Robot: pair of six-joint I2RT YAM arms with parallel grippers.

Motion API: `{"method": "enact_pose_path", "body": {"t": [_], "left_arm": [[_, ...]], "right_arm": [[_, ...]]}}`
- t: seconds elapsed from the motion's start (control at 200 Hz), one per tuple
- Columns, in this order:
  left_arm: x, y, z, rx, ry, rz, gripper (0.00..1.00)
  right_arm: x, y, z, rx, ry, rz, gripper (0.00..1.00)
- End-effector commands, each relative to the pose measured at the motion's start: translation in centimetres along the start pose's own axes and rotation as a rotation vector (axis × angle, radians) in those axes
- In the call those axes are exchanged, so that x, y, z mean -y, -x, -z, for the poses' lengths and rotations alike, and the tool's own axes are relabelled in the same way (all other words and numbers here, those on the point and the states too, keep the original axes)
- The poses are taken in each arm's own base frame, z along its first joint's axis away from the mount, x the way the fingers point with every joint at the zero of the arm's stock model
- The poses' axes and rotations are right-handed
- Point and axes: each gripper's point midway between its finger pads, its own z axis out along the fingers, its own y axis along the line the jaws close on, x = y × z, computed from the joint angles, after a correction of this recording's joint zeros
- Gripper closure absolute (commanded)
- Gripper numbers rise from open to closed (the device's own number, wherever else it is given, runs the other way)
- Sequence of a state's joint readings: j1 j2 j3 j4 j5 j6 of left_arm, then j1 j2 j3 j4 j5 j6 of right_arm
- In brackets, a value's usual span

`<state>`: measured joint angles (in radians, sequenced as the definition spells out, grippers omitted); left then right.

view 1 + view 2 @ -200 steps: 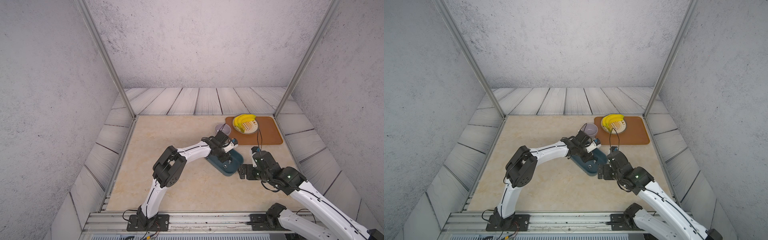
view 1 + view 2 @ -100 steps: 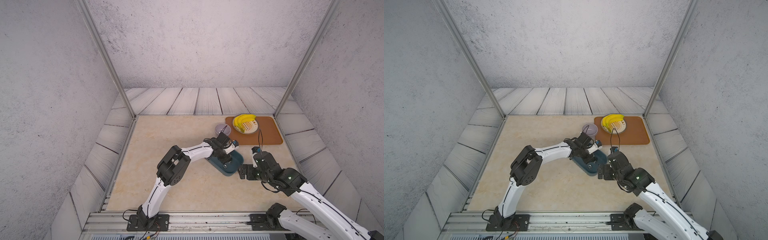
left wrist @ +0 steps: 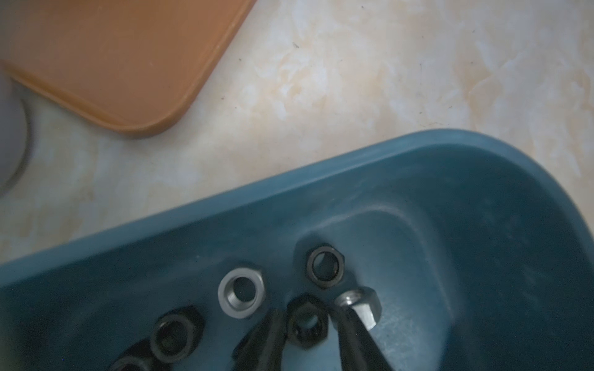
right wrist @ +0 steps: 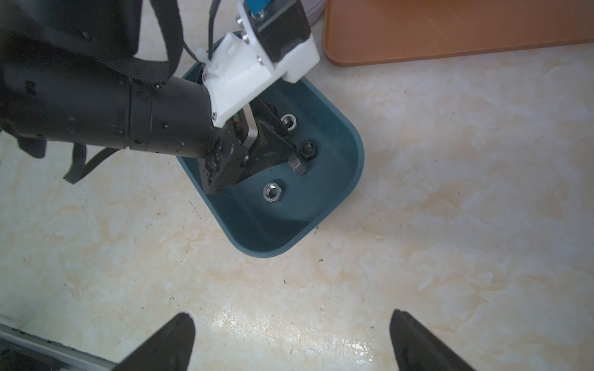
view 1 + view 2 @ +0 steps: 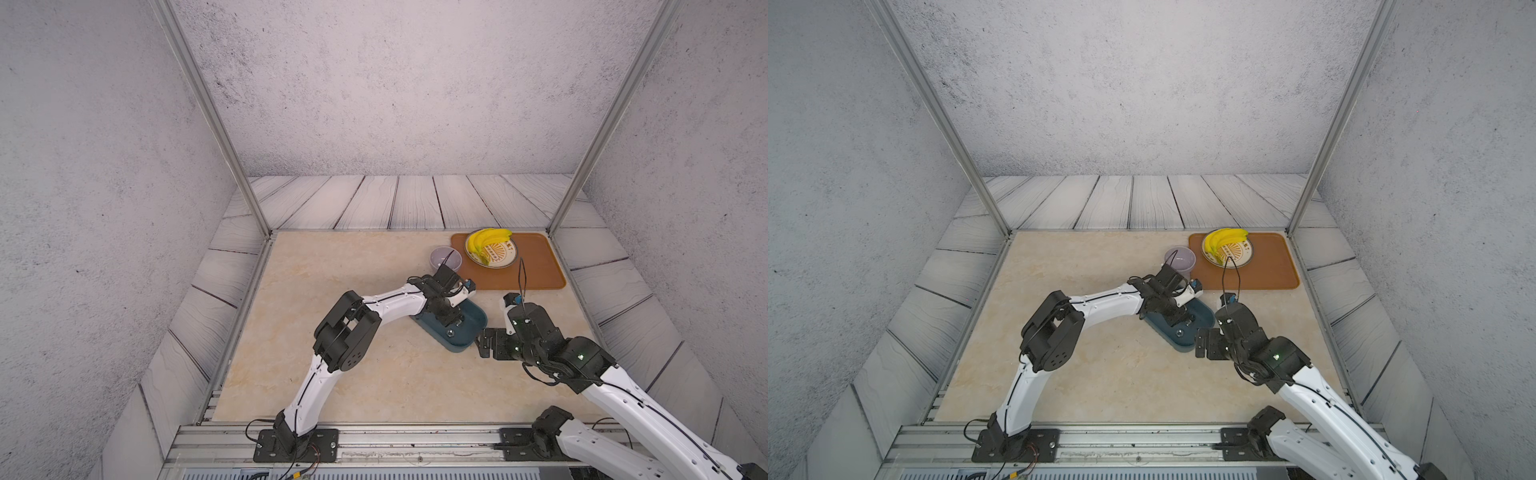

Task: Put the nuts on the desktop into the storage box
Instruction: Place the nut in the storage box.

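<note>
The teal storage box point(image 5: 473, 320) point(image 5: 1204, 316) lies on the beige desktop point(image 5: 353, 270). Several black and silvery nuts lie in it: a silvery one point(image 3: 241, 293), a black one point(image 3: 325, 268) and a silvery one on its edge point(image 3: 363, 303). My left gripper point(image 3: 308, 316) point(image 5: 455, 322) reaches down into the box. Its fingers stand slightly apart, open, with a black nut point(image 3: 307, 322) lying between them on the box floor. My right gripper point(image 4: 291, 321) point(image 5: 484, 343) hovers wide open over bare desktop beside the box's near end. No nut shows on the desktop.
An orange-brown tray point(image 5: 540, 270) at the back right carries a plate of bananas point(image 5: 490, 249). A lilac bowl point(image 5: 445, 257) stands just behind the box, next to the tray. Metal frame posts rise at both back corners.
The left gripper's fingers have parted a little inside the box, freeing the black nut. The left arm's elbow has shifted slightly. The right arm has stayed put.
</note>
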<state>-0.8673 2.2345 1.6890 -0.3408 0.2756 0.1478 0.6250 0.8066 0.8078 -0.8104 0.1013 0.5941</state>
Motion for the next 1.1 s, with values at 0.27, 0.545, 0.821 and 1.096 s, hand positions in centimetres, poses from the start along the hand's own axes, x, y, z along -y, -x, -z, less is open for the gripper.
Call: {"method": "enact_pose_path", "body": {"t": [0.27,0.545,0.821,1.096], "left_arm": [[0.4,0.1,0.5,-0.014,-0.002,0.01,0.47],[0.7,3.4,5.8,0.086,0.031,0.01,0.41],[0.4,5.2,14.2,0.204,0.153,0.055,0.34],[-2.3,2.1,23.1,0.282,0.405,0.152,0.13]], "right_arm": [[-0.1,-0.3,-0.2,-0.007,0.017,0.0,0.01],[-0.5,0.0,0.0,-0.004,0.024,0.009,0.01],[0.5,3.5,1.9,0.178,-0.032,0.034,0.01],[1.3,8.1,5.3,0.554,-0.067,0.15,0.01]]}}
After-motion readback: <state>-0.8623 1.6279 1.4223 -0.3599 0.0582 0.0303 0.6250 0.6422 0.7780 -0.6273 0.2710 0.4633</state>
